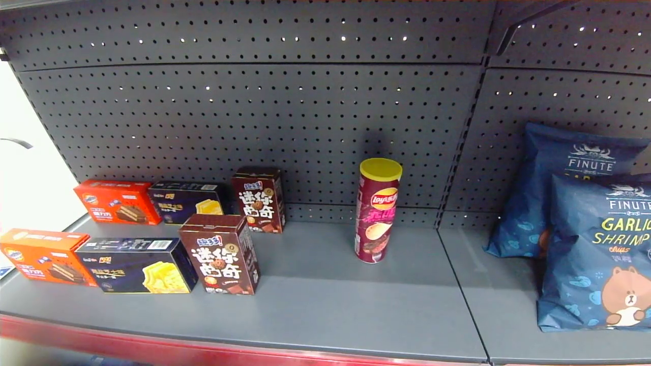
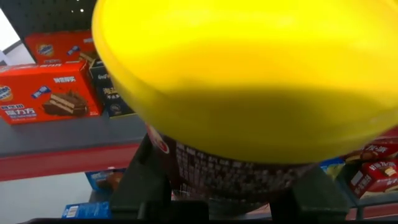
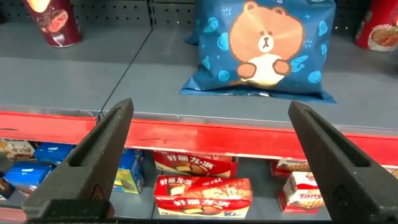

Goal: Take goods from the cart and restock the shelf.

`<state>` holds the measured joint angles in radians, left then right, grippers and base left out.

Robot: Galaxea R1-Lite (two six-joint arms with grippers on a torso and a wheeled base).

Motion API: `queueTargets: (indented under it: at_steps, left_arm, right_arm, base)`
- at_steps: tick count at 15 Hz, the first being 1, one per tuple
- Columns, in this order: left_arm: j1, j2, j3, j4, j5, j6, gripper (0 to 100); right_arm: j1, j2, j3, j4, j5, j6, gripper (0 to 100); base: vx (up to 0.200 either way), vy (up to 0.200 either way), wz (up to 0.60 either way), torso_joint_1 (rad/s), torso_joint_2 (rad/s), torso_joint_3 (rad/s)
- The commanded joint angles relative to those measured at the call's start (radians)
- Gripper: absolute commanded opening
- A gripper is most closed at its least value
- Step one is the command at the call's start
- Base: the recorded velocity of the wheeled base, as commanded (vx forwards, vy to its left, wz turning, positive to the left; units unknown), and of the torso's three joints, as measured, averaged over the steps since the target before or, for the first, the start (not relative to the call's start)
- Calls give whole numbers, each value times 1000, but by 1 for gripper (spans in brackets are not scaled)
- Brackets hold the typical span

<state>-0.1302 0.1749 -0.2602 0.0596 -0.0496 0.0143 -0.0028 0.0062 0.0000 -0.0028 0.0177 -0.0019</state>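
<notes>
In the left wrist view, a chips can with a big yellow lid (image 2: 249, 74) and a dark red body sits between the fingers of my left gripper (image 2: 230, 199), which is shut on it, in front of the grey shelf (image 2: 74, 134). On the shelf (image 1: 325, 305) a matching chips can (image 1: 377, 217) stands upright near the middle, also seen as a red can (image 3: 56, 22) in the right wrist view. My right gripper (image 3: 211, 109) is open with nothing between its fingers, before the shelf's red front edge (image 3: 199, 134) and facing a blue bear-printed chip bag (image 3: 261, 46).
Orange (image 1: 45, 255), dark blue (image 1: 137, 264) and brown (image 1: 219, 253) boxes form two rows at the shelf's left. Two blue chip bags (image 1: 595, 254) lean at the right. Bare shelf lies around the standing can. Snack boxes (image 3: 202, 193) fill the shelf below.
</notes>
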Motion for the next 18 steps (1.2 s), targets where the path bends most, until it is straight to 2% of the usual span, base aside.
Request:
queueTargets:
  at_steps: [1,4,6,15,16,18]
  left_arm:
    - [0,2,-1,0,0,-8,0]
    - [1,-3,1,0,0,-10,0]
    - [1,-6,4,0,0,-10,0]
    - [3,-18,-13,0,23,-8,0]
    - [3,-14,-25,0,42,-7,0]
    - [0,-12,-27,-1,62,-5,0]
  right_arm:
    - [0,1,0,0,1,-1,100]
    - [1,1,0,0,1,-1,100]
    - [0,1,0,0,2,-1,100]
    - [3,11,0,3,8,-4,100]
    - [6,74,-2,0,-1,65,100]
    - [7,63,-2,-2,-2,56,100]
  base:
    - [0,0,0,0,0,0]
    - [0,0,0,0,0,0]
    - [0,0,-600,0,-2,5]
    - [0,0,0,0,0,0]
    - [0,0,0,0,0,0]
    - [0,0,0,0,0,0]
